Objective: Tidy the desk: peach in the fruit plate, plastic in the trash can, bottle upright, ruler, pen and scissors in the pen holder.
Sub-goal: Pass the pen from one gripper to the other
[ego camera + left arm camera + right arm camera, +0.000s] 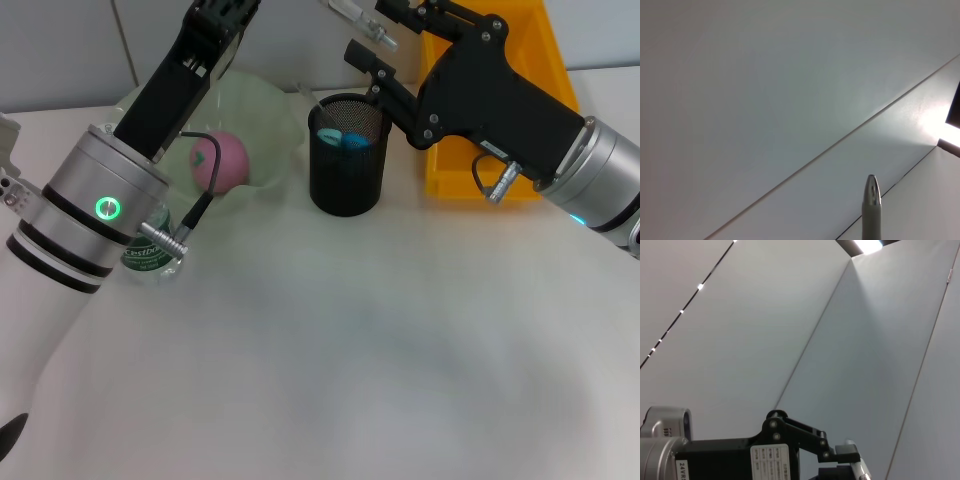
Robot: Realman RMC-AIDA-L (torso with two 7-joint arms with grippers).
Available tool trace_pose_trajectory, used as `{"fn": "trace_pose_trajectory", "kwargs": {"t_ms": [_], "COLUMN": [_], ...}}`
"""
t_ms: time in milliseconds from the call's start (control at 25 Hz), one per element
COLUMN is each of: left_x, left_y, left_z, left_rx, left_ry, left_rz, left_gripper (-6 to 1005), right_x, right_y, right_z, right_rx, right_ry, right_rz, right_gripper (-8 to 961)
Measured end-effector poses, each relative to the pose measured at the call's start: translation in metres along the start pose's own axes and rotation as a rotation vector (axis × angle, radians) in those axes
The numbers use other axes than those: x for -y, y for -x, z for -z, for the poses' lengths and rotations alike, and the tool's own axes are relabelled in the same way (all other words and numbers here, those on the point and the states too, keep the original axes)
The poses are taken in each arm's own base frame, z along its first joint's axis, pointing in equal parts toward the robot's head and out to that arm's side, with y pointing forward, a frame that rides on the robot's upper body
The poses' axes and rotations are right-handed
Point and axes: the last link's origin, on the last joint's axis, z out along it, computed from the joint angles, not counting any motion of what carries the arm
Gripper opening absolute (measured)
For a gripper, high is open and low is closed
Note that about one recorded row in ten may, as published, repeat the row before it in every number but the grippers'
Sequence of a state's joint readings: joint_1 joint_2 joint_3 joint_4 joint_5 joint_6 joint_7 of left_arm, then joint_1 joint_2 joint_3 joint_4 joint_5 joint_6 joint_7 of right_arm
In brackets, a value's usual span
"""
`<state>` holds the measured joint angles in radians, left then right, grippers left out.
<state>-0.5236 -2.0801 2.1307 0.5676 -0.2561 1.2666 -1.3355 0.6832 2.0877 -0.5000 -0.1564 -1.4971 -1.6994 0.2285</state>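
Head view: the pink peach point(228, 160) is sitting in the pale green fruit plate point(268, 110) at the back left of the white table point(380, 350). The black mesh pen holder point(346, 168) is standing just right of the plate, with blue-handled items inside — which ones, cannot tell. The bottle point(152, 252) is showing partly behind the left arm, near the plate. The left gripper point(222, 12) is reaching up past the frame's top edge; grip state cannot be told. The right gripper point(372, 52) is hovering above the holder's far rim — state unclear too. A yellow bin point(545, 60) is standing behind the right arm.
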Motion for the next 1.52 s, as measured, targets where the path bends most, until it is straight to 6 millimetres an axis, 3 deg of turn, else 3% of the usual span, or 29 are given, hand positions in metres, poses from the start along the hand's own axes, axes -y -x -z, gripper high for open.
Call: {"fn": "trace_pose_trajectory", "kwargs": {"t_ms": [280,480,1520], "left_x": [-0.0001,0.0001,0.0016], "left_y": [0.0004,0.0002,0.0002], "left_z": [-0.0010,-0.0009,0.0005], "left_rx": [0.003,0.002,-0.007], "left_ry": [0.001,0.000,-0.013], "left_rz": [0.000,0.001,0.009], "left_gripper": [131,131,131], "right_x": [-0.0033,-0.0067,-0.0016], "right_y": [-0.0007,-0.0016,-0.0029], "right_z": [-0.0014,-0.0037,-0.0085], "right_rx": [0.002,0.005,-0.004], "right_ry": [0.000,-0.006,-0.022], "right_rz": [0.018,0.030,0.043], "right_gripper": [381,274,268]}}
